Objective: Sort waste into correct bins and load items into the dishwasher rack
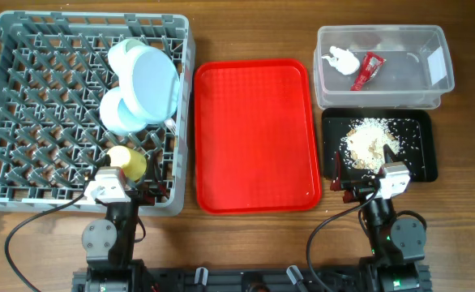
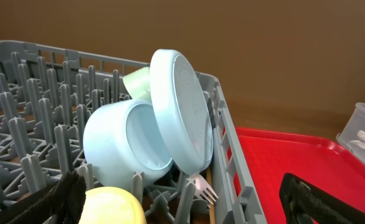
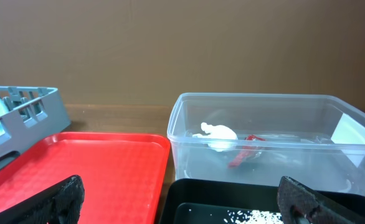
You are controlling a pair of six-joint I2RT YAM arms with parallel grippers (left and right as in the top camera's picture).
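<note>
Logged rack at left of counter, red tray just right of it. Found plate on edge among pegs in rack's right part, with 2 bowls: 1 tipped on its side against plate, 1 behind plate. Spotted cup toward rack's near right corner, and fork head showing beside rack wall, below plate. Noted tub at far right holding tissue and wrapper close together; touching or apart, cannot tell. Noted black tray just beside tub's near side, crumbs heaped in it. Saw left fingers spread wide over rack's near edge, gripping nothing, cup just beside 1 tip. Saw right fingers likewise wide apart, empty, over black tray's near edge.
</note>
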